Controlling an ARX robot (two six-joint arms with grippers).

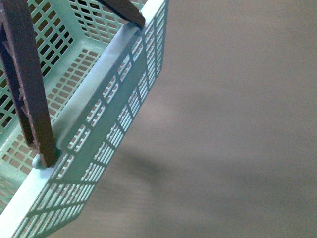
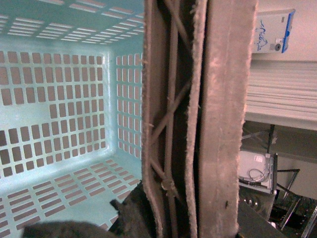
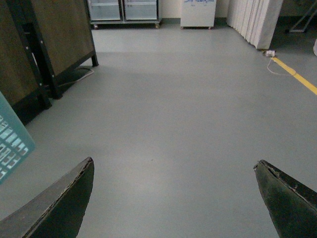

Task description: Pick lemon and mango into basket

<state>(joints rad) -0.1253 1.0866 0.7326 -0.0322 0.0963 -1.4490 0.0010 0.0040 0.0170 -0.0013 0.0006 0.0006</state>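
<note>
The basket [image 1: 124, 106] shows at a slant in the front view, and its brown handle [image 1: 29, 84] fills the left wrist view. The slotted bottom and walls in view hold no fruit. Neither lemon nor mango appears anywhere, so I judge both picks remain. The right gripper [image 3: 173, 198] is spread wide above bare floor [image 3: 188, 99]. The left gripper [image 2: 89, 225] holds the handle.
</note>
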